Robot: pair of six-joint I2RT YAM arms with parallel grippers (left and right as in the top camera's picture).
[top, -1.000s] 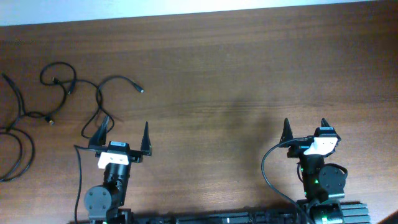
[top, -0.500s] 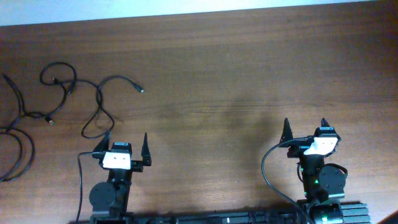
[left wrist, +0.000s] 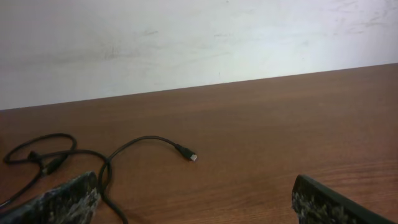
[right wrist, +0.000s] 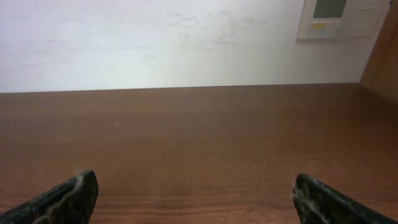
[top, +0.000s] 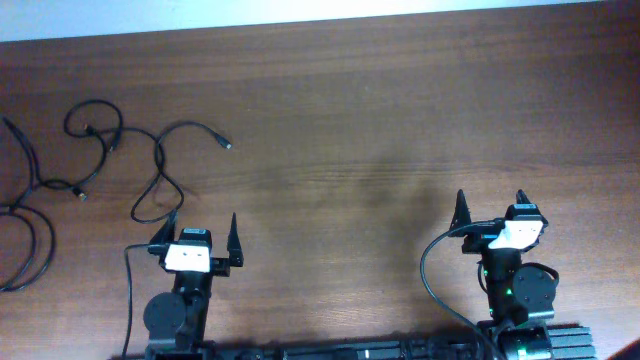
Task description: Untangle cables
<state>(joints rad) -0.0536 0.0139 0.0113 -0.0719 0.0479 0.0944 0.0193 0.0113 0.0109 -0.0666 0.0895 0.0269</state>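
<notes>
The cables (top: 160, 150) lie in loose loops at the table's (top: 380, 120) nine to ten o'clock in the overhead view, with one plug end (top: 227, 145) pointing to three o'clock. The left gripper (top: 203, 220) sits just beyond them at eight o'clock, jaws spread, empty. The right gripper (top: 490, 200), well apart at four o'clock, is likewise spread and empty.
</notes>
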